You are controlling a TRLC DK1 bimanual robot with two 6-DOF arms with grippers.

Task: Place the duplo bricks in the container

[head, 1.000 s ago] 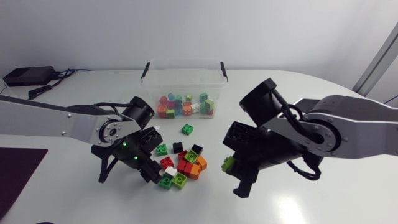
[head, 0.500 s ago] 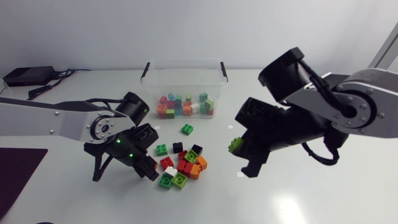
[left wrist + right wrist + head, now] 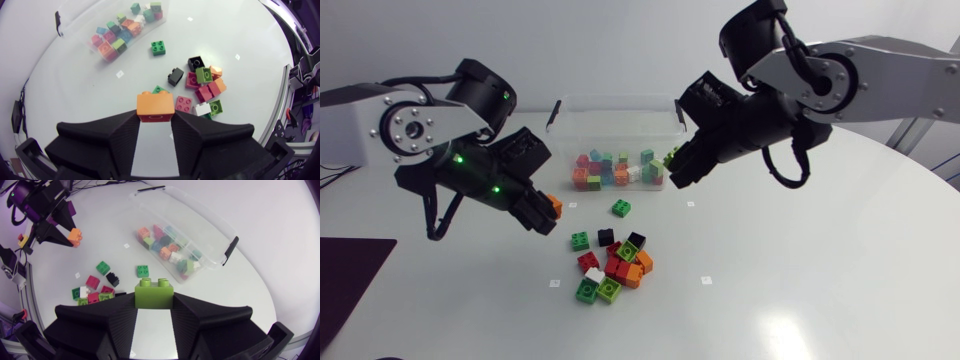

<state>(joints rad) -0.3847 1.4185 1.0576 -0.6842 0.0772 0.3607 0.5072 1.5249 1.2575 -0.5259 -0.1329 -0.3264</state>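
A clear plastic container (image 3: 617, 108) at the back of the table holds several coloured duplo bricks. In front of it lies a loose pile of bricks (image 3: 615, 265), with a single green brick (image 3: 621, 208) between pile and box. My left gripper (image 3: 546, 210) hangs above the table left of the pile, shut on an orange brick (image 3: 155, 106). My right gripper (image 3: 676, 162) is raised by the container's right front corner, shut on a lime-green brick (image 3: 154, 294). In the right wrist view the container (image 3: 202, 227) lies ahead, and the left gripper (image 3: 70, 236) shows with its orange brick (image 3: 75, 236).
A dark mat (image 3: 350, 275) lies at the table's front left edge. A black box (image 3: 365, 122) with a cable sits at the back left. Small white markers (image 3: 705, 280) dot the tabletop around the pile.
My left gripper closed on the orange brick and lifted it up and to the left, off the pile. My right arm rose and carried the lime-green brick back toward the container.
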